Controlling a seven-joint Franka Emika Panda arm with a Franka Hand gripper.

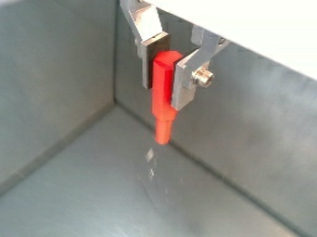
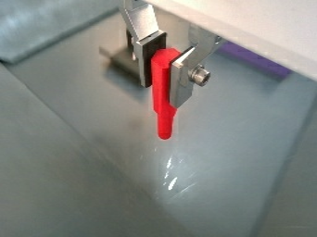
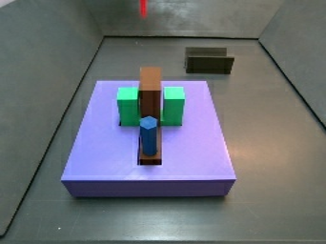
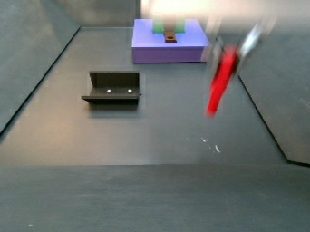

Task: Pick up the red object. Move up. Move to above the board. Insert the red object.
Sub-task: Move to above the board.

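Two silver fingers (image 1: 186, 79) of the gripper (image 1: 168, 65) clamp the top end of the red object (image 1: 162, 97), and both wrist views show the dark pads pressed against its sides. The gripper (image 2: 168, 63) points straight down over the bare grey floor (image 2: 87, 167). The red object (image 2: 162, 97) hangs upright, its long axis vertical, its free lower end pointing at the floor and clear of it. In a side view the gripper (image 4: 237, 41) is blurred, and the red object (image 4: 219, 82) below it leans slightly, top end up, well above the floor and well apart from the board (image 4: 151, 50). In a side view only a small piece of the red object (image 3: 143, 8) shows at the upper edge, far behind the board (image 3: 192, 152). On the board stand a brown block (image 3: 151, 91), two green blocks (image 3: 128, 105) and a blue peg (image 3: 149, 136). The fixture (image 4: 112, 88) sits on the floor between the board and the camera; it also shows as a dark box (image 3: 209, 61).
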